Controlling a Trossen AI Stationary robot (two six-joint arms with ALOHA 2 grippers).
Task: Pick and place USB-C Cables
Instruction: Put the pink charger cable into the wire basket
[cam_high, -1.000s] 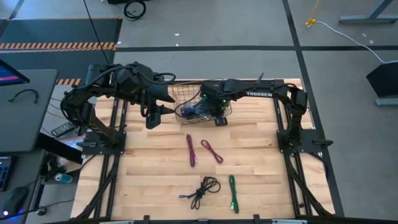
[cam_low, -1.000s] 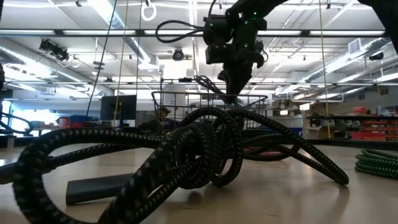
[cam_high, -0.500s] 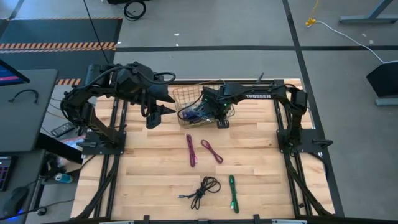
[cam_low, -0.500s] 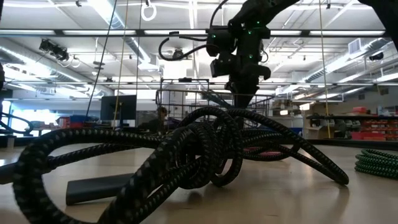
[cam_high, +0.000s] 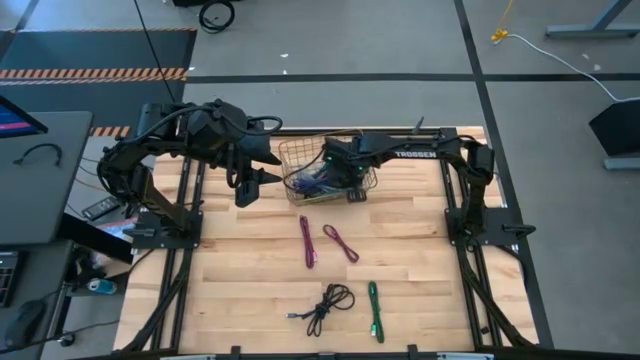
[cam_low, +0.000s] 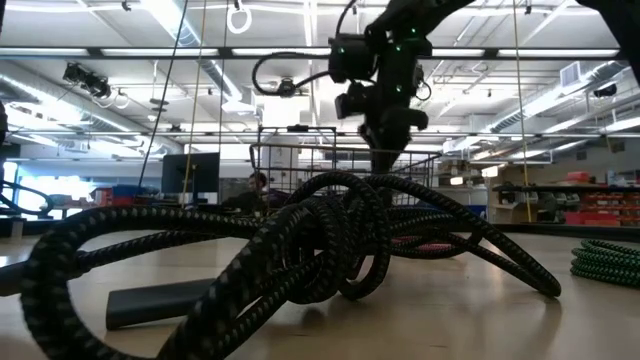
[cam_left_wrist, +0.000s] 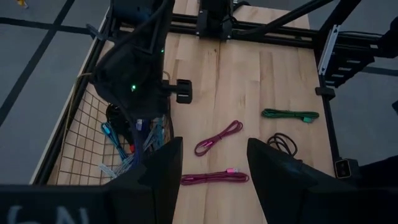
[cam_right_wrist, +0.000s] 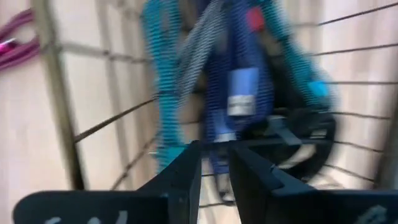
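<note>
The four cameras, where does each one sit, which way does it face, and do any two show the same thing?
High view: overhead, looking straight down; both arms, wire basket.
Low view: at tabletop height, looking level across a black cable; the right arm descends from above.
Left wrist view: past the open left gripper toward the table and right arm.
Right wrist view: right gripper over the basket's blue cables.
Shared: high and left wrist views both show the green cable and magenta cables.

The right gripper (cam_high: 335, 178) has shifted over the basket (cam_high: 292, 152), jaws parting.
</note>
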